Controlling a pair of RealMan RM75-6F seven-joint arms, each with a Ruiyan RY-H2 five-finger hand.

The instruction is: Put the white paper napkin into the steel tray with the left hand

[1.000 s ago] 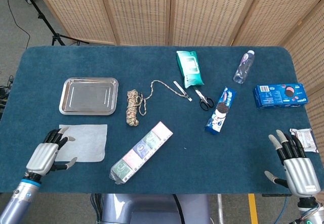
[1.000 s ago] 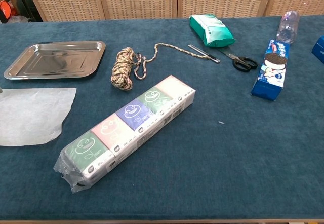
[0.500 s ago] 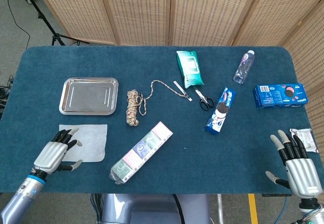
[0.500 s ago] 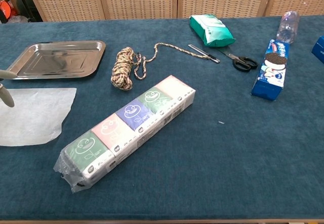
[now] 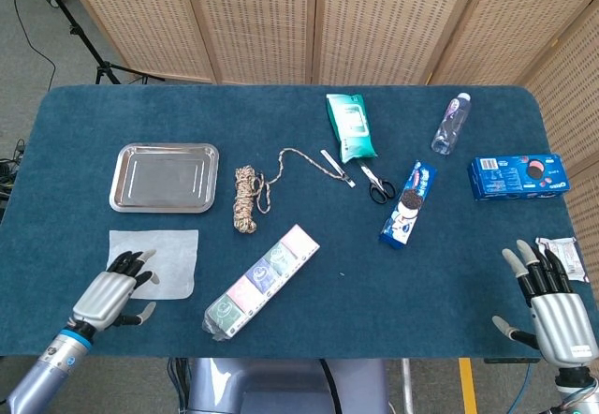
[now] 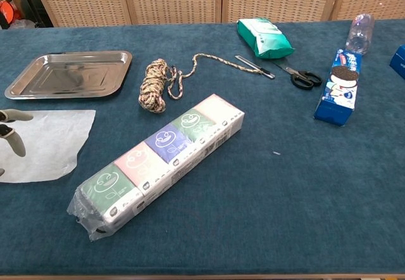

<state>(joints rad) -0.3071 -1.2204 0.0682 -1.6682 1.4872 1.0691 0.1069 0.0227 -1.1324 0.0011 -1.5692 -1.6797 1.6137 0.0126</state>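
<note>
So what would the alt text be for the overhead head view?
The robot's left hand hovers open at the white paper napkin's near edge, the empty steel tray just beyond it. The right hand waits open at the blue table's near corner.

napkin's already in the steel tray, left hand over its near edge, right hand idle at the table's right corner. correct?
Not quite: the white paper napkin is not in the steel tray; it lies flat on the table in front of it, as the head view shows. The left hand is over its near edge, and the right hand is idle.

Cut off at chest view's left edge: left hand [image 6: 9, 130], fingertips only, and white paper napkin [image 6: 44, 142]. Right hand unseen there.
</note>
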